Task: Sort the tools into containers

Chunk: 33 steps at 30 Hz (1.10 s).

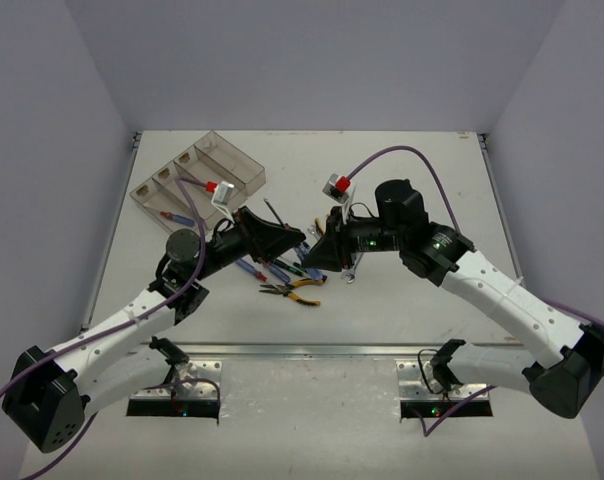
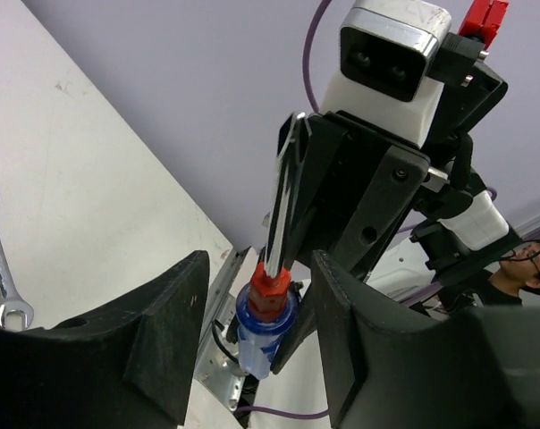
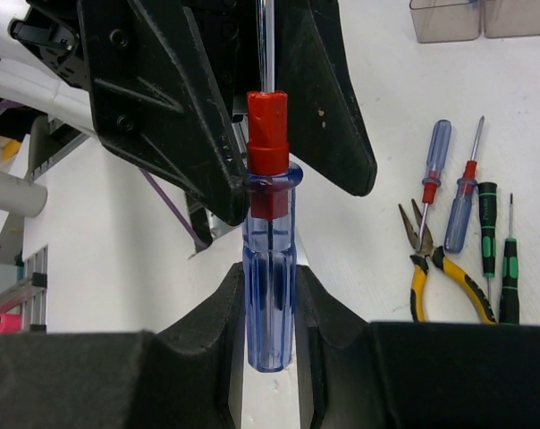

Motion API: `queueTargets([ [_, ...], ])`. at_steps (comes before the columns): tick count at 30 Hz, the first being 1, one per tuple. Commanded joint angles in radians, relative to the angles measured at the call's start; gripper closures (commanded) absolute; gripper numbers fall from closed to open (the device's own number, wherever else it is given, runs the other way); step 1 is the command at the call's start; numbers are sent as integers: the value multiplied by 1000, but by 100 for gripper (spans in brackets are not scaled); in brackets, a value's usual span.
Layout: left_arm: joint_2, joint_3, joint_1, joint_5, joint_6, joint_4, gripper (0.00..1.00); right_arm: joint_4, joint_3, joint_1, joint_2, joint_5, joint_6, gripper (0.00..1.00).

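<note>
A screwdriver with a clear blue handle and red collar (image 3: 270, 268) is held in the air between both arms. My right gripper (image 3: 270, 273) is shut on its blue handle. My left gripper (image 2: 259, 264) is open, its two fingers (image 3: 181, 107) either side of the red collar and steel shaft (image 2: 283, 192) without touching. In the top view both grippers meet above the table's middle, left (image 1: 298, 243) and right (image 1: 320, 250). The clear bins (image 1: 197, 175) stand at the back left; one holds a screwdriver (image 1: 175, 216).
Loose tools lie under the grippers: yellow-black pliers (image 3: 422, 268), two blue screwdrivers (image 3: 434, 156), two green-black screwdrivers (image 3: 489, 228), and a silver wrench (image 2: 0, 268). In the top view the pile (image 1: 287, 280) sits at the table's middle. Bin corners (image 3: 444, 22) show at the right wrist view's top.
</note>
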Motion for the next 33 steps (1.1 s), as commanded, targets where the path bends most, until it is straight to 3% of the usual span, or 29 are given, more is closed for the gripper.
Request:
queueTargets([
  [1,0,50,-26,-13,17,68,57,89,12,0,12,-35,26,100],
  [4,12,61,-30,-16,19,51,93,99,15,1,19,-16,39,100],
  [5,17,68,-29,-15,21,41,100,98,17,1,20,-6,41,100],
  [8,26,89,-30,-17,37,2,100,89,20,1,26,32,41,100],
  [9,23,102,-30,-35,51,-37,100,81,16,1,23,65,42,81],
  [10,20,116,-30,-58,68,-83,100,70,11,1,20,105,43,57],
  [12,15,156,-29,-138,103,-209,100,47,-9,-1,-1,182,43,2],
  [19,55,370,44,-570,176,-742,100,-85,-99,-2,-148,574,5,1],
  [22,160,485,221,-601,202,-923,100,-166,-100,-4,-159,724,-8,1],
  [26,295,605,425,-602,230,-1045,100,-205,-117,-5,-157,815,-30,1],
  [33,476,771,583,-772,228,-1155,100,-203,-165,-4,-175,883,-50,1],
])
